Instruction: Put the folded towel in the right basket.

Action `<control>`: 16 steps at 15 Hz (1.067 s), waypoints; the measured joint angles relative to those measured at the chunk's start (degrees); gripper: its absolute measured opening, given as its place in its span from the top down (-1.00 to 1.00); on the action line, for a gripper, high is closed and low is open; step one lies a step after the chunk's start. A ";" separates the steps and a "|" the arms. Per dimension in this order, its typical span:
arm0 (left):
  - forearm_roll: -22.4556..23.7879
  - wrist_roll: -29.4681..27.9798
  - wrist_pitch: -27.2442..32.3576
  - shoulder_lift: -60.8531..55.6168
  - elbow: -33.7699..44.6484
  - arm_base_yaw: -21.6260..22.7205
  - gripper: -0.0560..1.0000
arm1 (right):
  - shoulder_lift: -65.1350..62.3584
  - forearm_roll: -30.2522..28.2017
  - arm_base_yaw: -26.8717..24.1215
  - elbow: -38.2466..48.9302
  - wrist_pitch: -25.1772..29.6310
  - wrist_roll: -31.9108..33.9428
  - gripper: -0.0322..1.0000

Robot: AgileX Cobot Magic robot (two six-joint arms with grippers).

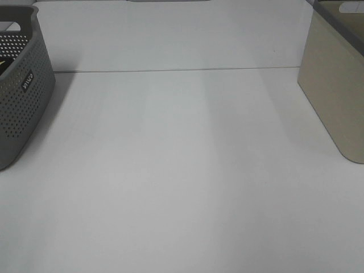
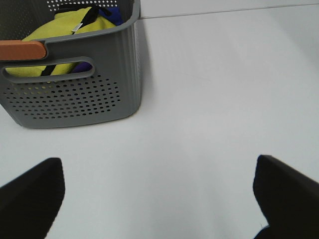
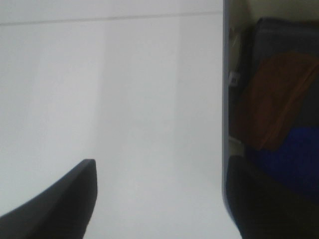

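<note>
The right basket [image 1: 335, 85] is beige and stands at the table's right edge. The right wrist view looks into it past its rim [image 3: 225, 99]: a brown folded towel [image 3: 276, 94] and a blue cloth [image 3: 294, 154] lie inside. My right gripper [image 3: 164, 199] is open and empty, with one dark finger [image 3: 65, 199] over the table and the other over the basket's inside. My left gripper [image 2: 159, 199] is open and empty above bare table, in front of the grey basket [image 2: 75, 94]. Neither gripper shows in the exterior high view.
The grey perforated basket [image 1: 20, 85] stands at the table's left edge. It holds a yellow cloth [image 2: 60, 30] and something blue [image 2: 113, 14], and has an orange handle pad [image 2: 22, 50]. A seam [image 1: 170, 70] crosses the white table at the back.
</note>
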 joint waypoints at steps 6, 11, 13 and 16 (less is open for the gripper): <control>0.00 0.00 0.00 0.00 0.00 0.00 -0.95 | -22.57 -0.34 0.00 35.29 0.00 0.06 -0.40; 0.00 0.00 0.00 0.00 0.00 0.00 -0.95 | -43.95 -1.43 0.00 58.50 0.00 0.06 -0.40; 0.00 0.00 0.00 0.00 0.00 0.00 -0.95 | -52.25 -3.04 0.00 63.54 0.00 0.06 -0.40; 0.00 0.00 0.00 0.00 0.00 0.00 -0.95 | -64.34 -4.64 0.00 68.81 -4.30 0.00 -0.40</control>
